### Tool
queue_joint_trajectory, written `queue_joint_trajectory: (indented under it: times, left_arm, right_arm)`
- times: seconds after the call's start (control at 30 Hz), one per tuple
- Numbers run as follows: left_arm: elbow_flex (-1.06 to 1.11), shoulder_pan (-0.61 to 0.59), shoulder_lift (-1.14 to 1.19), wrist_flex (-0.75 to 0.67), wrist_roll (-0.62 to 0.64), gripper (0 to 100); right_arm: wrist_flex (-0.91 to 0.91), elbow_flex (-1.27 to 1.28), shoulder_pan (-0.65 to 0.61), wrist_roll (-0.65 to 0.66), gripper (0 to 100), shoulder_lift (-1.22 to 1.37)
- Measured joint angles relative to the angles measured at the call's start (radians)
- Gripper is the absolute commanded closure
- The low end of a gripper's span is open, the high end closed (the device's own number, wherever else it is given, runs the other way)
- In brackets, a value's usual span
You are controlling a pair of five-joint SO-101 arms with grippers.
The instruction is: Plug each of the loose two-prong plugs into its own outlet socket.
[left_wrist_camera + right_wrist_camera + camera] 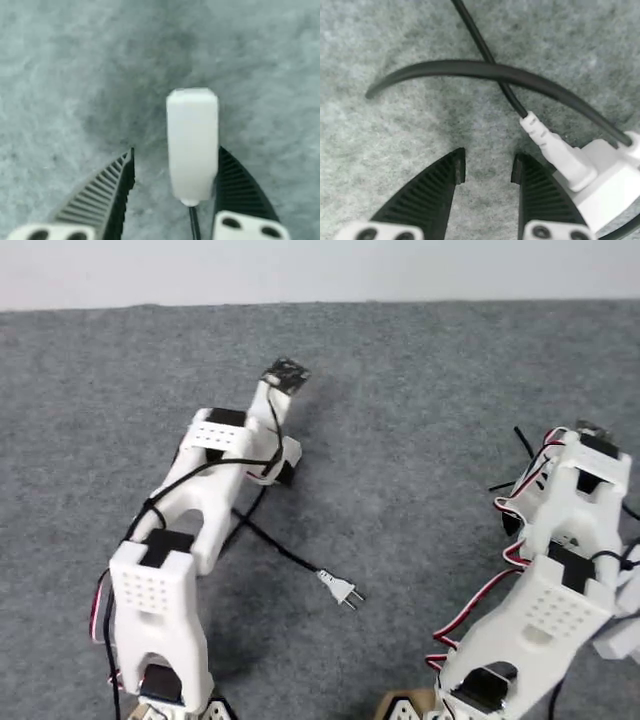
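Closest in, seen from the high view: two white arms side by side on the grey tabletop (420, 420), the left arm (190, 530) and the right arm (550, 590). Between them, flat on the tabletop, a loose plug (340, 590) with two prongs, touching neither arm, prongs pointing toward the right arm's base. From its back, a black cord (270, 540) running away under the left arm.

Farther out, at the end of the left arm: the left tool (175, 150), spread wide, low over the tabletop. Between its two fingers, a white block (192, 145), right up against one finger and well apart from the other. Not pinched from both sides. Out of the block's near end, a thin black wire (194, 225). Hard to tell what kind of block.

At the end of the right arm: the right tool (487, 155), spread a little, with bare tabletop between its fingers. Just beside one finger, a white socket box (615, 195). Pushed up into that box, a white plug (555, 150), prongs hidden. Past the tool's tips, two dark cords crossing: a straight cord (485, 50) going into the white plug, and a curved cord (470, 67) bending round toward the box.
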Motion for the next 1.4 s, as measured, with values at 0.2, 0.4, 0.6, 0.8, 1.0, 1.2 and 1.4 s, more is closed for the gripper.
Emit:
queue_joint_trajectory:
  times: [0.2,0.4,0.6,0.8,1.0,1.2,1.4]
  left_arm:
    - [0.0,-0.029,0.0,-0.021,-0.005,76]
    - [0.0,-0.037,0.0,-0.043,-0.005,76]
    - [0.002,-0.043,-0.034,-0.044,-0.005,76]
    - [0.002,-0.094,-0.078,-0.044,-0.005,76]
    - [0.002,-0.123,-0.078,-0.068,-0.005,76]
    - [0.002,-0.118,-0.078,-0.069,-0.005,76]
    - [-0.002,-0.101,-0.06,-0.075,-0.005,68]
  right_arm:
    - [0.0,0.0,0.0,0.0,85.5,0.0]
    - [0.0,0.0,0.0,0.0,85.5,0.0]
    - [0.0,0.0,0.0,0.0,85.5,0.0]
    - [0.0,0.0,0.0,0.0,85.5,0.0]
    - [0.0,0.0,0.0,0.0,85.5,0.0]
    - [0.0,0.0,0.0,0.0,85.5,0.0]
    - [0.0,0.0,0.0,0.0,85.5,0.0]
